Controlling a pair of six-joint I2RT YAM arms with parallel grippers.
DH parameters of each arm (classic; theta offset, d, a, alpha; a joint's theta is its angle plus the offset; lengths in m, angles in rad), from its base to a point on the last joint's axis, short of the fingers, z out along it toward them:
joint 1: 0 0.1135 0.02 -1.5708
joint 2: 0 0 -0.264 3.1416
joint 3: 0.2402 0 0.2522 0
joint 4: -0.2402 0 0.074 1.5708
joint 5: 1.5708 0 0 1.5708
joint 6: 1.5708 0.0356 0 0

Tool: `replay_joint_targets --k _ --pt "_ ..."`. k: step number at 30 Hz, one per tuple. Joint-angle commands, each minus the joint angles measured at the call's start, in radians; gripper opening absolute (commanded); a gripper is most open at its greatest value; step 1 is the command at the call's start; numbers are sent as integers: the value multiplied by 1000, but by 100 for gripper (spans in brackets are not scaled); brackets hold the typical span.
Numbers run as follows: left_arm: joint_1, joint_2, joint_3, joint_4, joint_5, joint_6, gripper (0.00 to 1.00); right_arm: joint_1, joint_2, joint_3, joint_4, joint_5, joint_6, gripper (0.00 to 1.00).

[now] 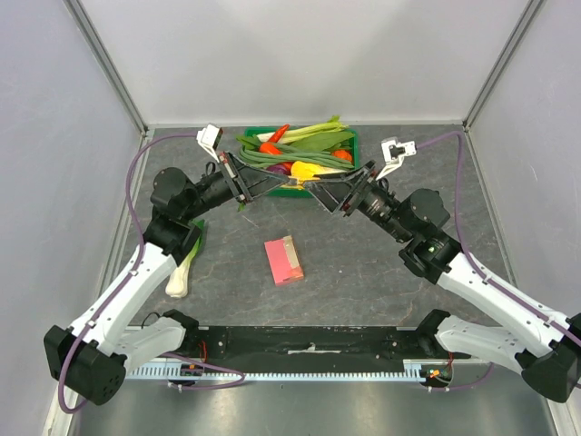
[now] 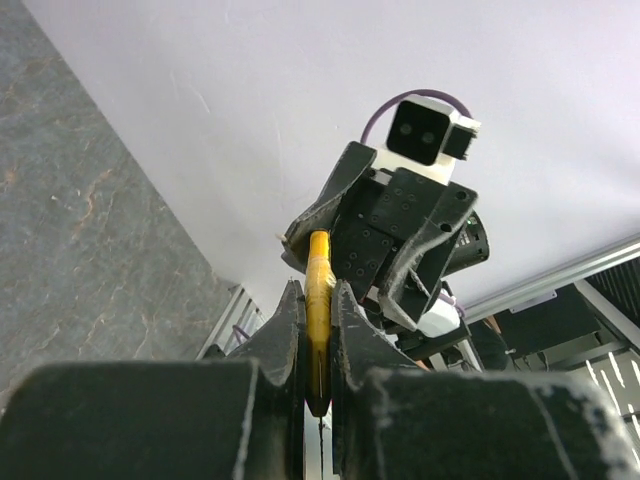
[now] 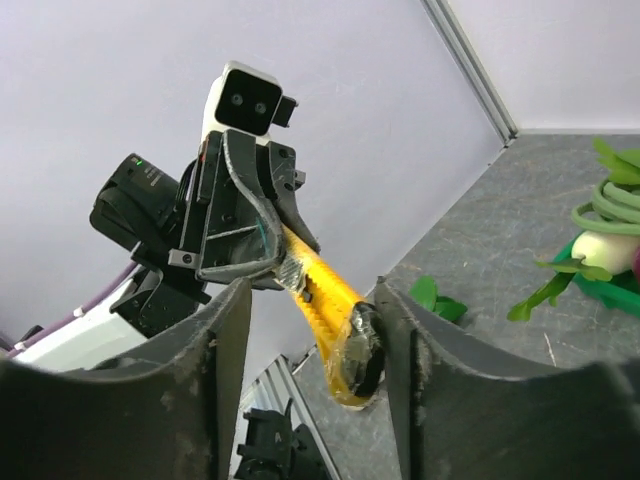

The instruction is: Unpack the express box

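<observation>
Express box (image 1: pixel 284 260), leek (image 1: pixel 184 268) left, green crate (image 1: pixel 355 145) behind — left gripper (image 2: pixel 317 305) clamps knife (image 3: pixel 325 300)

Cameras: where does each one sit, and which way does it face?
Top external: high behind the arms, looking down on the table and box; left arm and right arm both show.
Left wrist: on the left arm, facing the right gripper; its own fingers pinch a yellow knife.
Right wrist: on the right arm, facing the left gripper; its own open fingers flank the knife.
Shared: both wrist views show the knife, seen from opposite ends.
</observation>
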Motion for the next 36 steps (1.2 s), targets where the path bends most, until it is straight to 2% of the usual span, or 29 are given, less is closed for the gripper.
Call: replay_joint_targets --k 1,2,3,6,7,8,10,11,12,14,15,22,34,36 --pt "2 -23 -15 110 -6 -60 2 0 10 85 79 -57 36 50" --pt "2 -26 -17 110 -6 -57 2 0 24 93 66 -61 39 40" --pt "2 -27 -15 110 -6 -56 2 2 27 98 55 -78 40 38" --pt "4 -27 -2 70 1 -16 2 0 29 98 38 -69 45 19" --pt "4 -24 24 3 14 33 2 0 26 102 27 -55 43 6" --pt "6 -26 37 -30 20 61 11 0 23 105 13 -47 39 1" --pt "15 -29 70 -131 37 142 23 0 18 107 -14 -35 31 0" --pt "21 -35 81 -156 45 164 37 0 14 107 -16 -35 33 0" --pt "38 -40 87 -179 56 182 45 2 9 105 -14 -40 30 0" --pt "61 -55 89 -202 97 213 59 0 0 110 -17 -57 20 0" --pt "88 -58 85 -199 115 217 60 0 -3 113 -14 -66 11 0" --pt "197 -27 63 -41 339 133 61 0 -33 154 -74 -81 -38 0" --pt "196 -24 63 41 429 139 60 0 10 200 -99 -129 22 0" --pt "197 -29 66 39 421 158 53 0 21 217 -109 -149 52 0"
